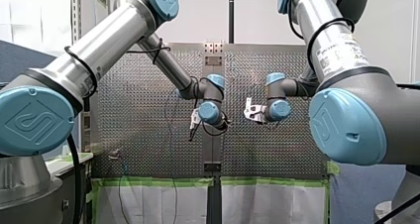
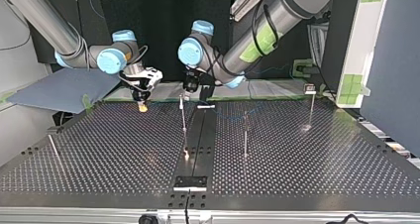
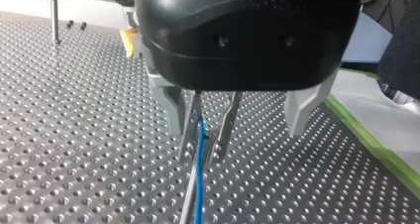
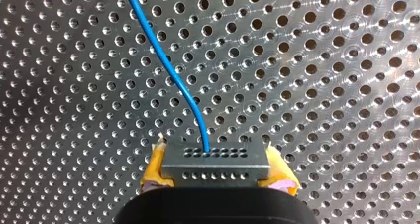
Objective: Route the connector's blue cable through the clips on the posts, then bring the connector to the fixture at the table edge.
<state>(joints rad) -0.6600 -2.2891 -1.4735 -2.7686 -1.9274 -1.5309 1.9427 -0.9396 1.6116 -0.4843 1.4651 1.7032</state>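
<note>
Two arms (image 2: pixel 59 35) (image 2: pixel 270 28); four posts (image 2: pixel 52 147) (image 2: pixel 183 115) (image 2: pixel 245 137) (image 2: pixel 311 107); one connector (image 4: pixel 215 162); one blue cable (image 4: pixel 168 70); one fixture (image 2: pixel 190 183); one perforated table (image 2: pixel 322 164).

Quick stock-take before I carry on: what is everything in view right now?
Table: one, perforated metal, under everything.
Posts: four, thin metal, spread across the table.
Blue cable: one, running from the connector.
Connector: one, grey, in my right gripper.
Fixture: one, black plate, table edge nearest the top view's camera.
Green tape: strips, table edge by the arms.
Left gripper: one, black, at the cable.
Right gripper: one, yellow pads, holding the connector.
</note>
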